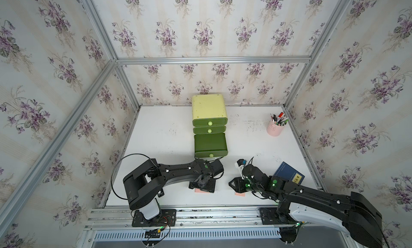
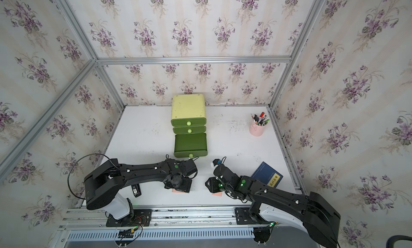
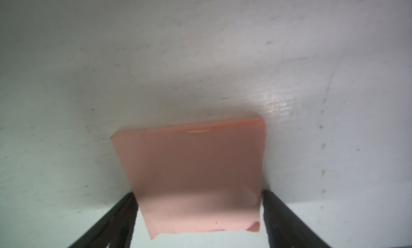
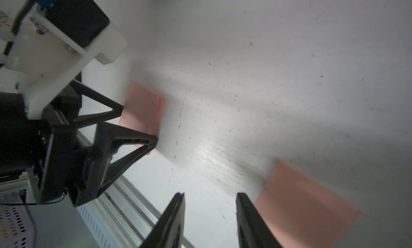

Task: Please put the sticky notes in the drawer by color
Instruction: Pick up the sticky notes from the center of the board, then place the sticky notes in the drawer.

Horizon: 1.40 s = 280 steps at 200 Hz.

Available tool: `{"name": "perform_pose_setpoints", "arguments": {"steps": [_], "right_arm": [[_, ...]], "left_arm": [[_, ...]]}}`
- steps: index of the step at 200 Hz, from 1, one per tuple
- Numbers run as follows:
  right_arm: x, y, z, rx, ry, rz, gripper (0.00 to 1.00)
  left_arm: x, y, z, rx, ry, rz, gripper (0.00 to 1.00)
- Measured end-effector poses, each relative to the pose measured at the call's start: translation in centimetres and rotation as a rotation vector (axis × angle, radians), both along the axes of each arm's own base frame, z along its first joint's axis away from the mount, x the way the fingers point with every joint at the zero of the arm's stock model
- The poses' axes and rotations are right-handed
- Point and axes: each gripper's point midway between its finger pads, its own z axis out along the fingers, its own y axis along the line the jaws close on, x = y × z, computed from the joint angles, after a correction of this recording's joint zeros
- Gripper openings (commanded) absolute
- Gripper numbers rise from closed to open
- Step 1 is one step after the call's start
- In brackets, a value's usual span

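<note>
White table (image 1: 160, 133) carries everything. Left arm (image 1: 178, 171) reaches across the front toward centre. Right arm (image 1: 312, 195) comes in from the front right corner. Both wrists sit low near the front edge. Drawer chest (image 1: 209, 106) stands back centre by the wall: top two drawers closed, bottom drawer (image 1: 210, 143) pulled out toward the arms, its knob end close to the left wrist. Dark blue booklet (image 1: 288, 173) with yellow label lies flat front right, one corner hidden by the right arm. Pink pen cup (image 1: 275, 129) is back right, upright, pens in it. Two sticky notes in view, both salmon, both flat on the table near the front, apart from each other, neither in the drawer. Left salmon sticky note (image 3: 196, 168): left gripper (image 3: 198, 192) points down over it, fingers (image 3: 120, 213) spread wide, one at each side edge of the note. Can't tell if they touch it. The note's near edge looks slightly curled. Right salmon sticky note (image 4: 301, 202): right gripper (image 4: 210, 193) has its fingers (image 4: 252, 218) parted by a modest gap with only bare table between them. The note lies just beside one finger, not grasped.
</note>
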Motion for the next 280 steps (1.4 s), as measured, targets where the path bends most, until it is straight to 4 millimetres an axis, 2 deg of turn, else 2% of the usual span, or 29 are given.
{"name": "perform_pose_setpoints", "arguments": {"steps": [25, 39, 61, 88, 117, 128, 143, 158, 205, 224, 257, 280], "right_arm": [[0.0, 0.0, 0.0, 0.001, -0.002, 0.0, 0.43], [0.0, 0.0, -0.1, -0.002, -0.001, 0.001, 0.43], [0.1, 0.1, -0.4, -0.011, 0.003, 0.003, 0.43], [0.1, 0.3, -0.7, -0.014, 0.005, 0.009, 0.43], [0.3, 0.8, -0.3, 0.003, 0.0, 0.018, 0.43], [0.3, 1.2, 0.2, 0.025, -0.006, 0.025, 0.44], [0.5, 1.7, 1.1, 0.057, -0.021, 0.029, 0.53], [0.8, 2.1, 2.0, 0.083, -0.04, 0.033, 0.57], [2.7, 2.3, 4.7, 0.129, -0.109, 0.001, 0.59], [3.4, 2.0, 5.1, 0.125, -0.127, -0.015, 0.6], [3.9, 0.9, 4.5, 0.088, -0.113, -0.049, 0.6], [3.8, 0.3, 4.1, 0.067, -0.102, -0.062, 0.6]], "left_arm": [[0.0, -0.1, -0.1, 0.001, -0.005, -0.006, 0.7], [0.0, -0.1, -0.1, 0.001, -0.004, -0.008, 0.61], [0.1, -0.1, 0.2, -0.003, -0.011, -0.014, 0.57], [0.4, -0.1, 0.5, -0.015, -0.019, -0.015, 0.58], [0.9, -0.5, 1.8, -0.065, -0.02, -0.017, 0.58], [1.7, -0.8, 3.1, -0.101, -0.044, -0.008, 0.58], [3.0, -1.3, 5.2, -0.151, -0.083, -0.002, 0.58], [4.5, -1.7, 7.1, -0.184, -0.122, 0.002, 0.58], [9.2, -0.6, 11.1, -0.195, -0.21, 0.037, 0.58], [10.8, -0.1, 12.0, -0.182, -0.232, 0.045, 0.58], [13.7, 0.3, 12.4, -0.142, -0.265, 0.06, 0.59], [15.7, -0.3, 12.6, -0.13, -0.286, 0.056, 0.59]]}}
